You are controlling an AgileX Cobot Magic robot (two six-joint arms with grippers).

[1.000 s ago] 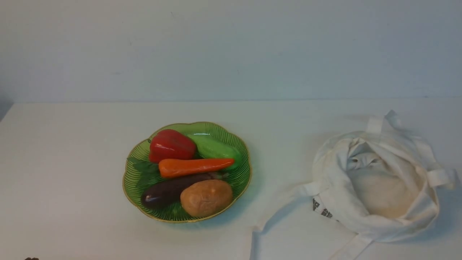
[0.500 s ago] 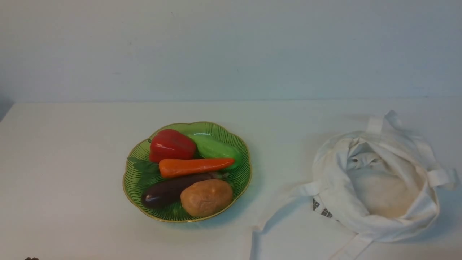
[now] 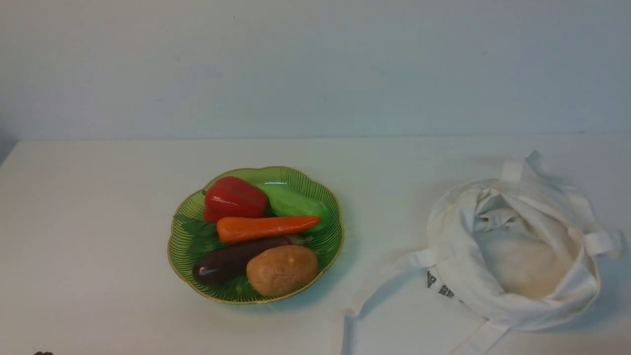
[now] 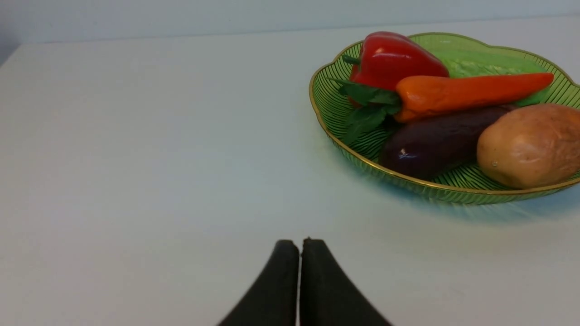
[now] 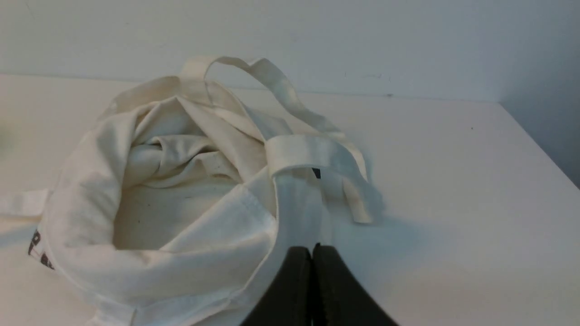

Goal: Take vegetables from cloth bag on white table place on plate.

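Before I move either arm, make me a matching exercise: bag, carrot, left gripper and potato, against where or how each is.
Things
1. cloth bag
2. carrot
3. left gripper
4. potato

Places or states
A. between pepper and eggplant
B. shut, holding nothing
C. right of the plate
D. brown, on the plate

Pairs: 1-C, 2-A, 3-B, 4-D

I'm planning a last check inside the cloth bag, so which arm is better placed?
Right, I'd judge. The cloth bag lies on the robot's right, mouth open, and the right claw is near it, shut and empty. The left claw is on the plate's side.
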